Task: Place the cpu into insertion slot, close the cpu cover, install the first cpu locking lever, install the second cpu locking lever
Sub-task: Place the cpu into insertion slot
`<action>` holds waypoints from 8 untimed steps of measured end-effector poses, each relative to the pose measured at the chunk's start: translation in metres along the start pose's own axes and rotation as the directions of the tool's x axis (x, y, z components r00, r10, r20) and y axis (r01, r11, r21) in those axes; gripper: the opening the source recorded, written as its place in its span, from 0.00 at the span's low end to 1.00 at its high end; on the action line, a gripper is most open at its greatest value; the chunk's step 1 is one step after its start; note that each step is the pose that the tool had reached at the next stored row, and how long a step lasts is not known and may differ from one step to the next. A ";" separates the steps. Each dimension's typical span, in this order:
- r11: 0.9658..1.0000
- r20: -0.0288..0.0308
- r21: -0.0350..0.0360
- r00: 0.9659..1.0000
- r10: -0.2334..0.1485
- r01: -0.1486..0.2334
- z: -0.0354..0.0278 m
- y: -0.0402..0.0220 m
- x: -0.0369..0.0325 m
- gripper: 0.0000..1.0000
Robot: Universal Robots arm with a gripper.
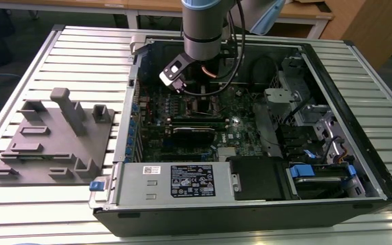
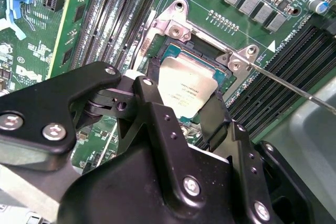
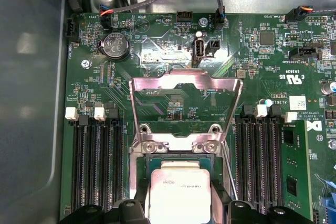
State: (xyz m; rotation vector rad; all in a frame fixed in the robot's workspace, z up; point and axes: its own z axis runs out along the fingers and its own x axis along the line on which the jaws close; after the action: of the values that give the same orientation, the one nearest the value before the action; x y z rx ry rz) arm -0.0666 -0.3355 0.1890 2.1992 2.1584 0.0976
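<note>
The black gripper's (image 2: 181,98) jaws, narrowed to chip width, clasp the flat silver-tan square cpu (image 2: 185,83) within the dark-rimmed square insertion slot (image 2: 181,51) at mid-motherboard. The grey arm (image 1: 203,25) points steeply downward.

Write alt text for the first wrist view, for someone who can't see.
A square silver chip lies on a green circuit board, with the black end effector close over it. A hinged metal frame stands open past the chip, and rows of long black slots flank it.

A robotics lab: open computer case (image 1: 250,217) on slatted metal workbench (image 1: 80,56).
</note>
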 end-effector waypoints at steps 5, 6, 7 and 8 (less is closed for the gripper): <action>1.000 -0.001 -0.001 1.000 0.000 0.000 0.0007 0.0001 0.0002 0.60; 1.000 -0.001 -0.001 1.000 0.000 0.000 0.0005 0.0001 0.0002 0.60; 1.000 0.000 0.000 1.000 0.000 0.000 0.0003 0.0000 0.0001 0.60; 1.000 0.000 0.000 1.000 0.000 0.000 0.0001 0.0001 0.0001 0.60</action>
State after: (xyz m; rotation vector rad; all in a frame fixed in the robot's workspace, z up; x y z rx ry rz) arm -0.0665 -0.3355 0.1889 2.1992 2.1584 0.0980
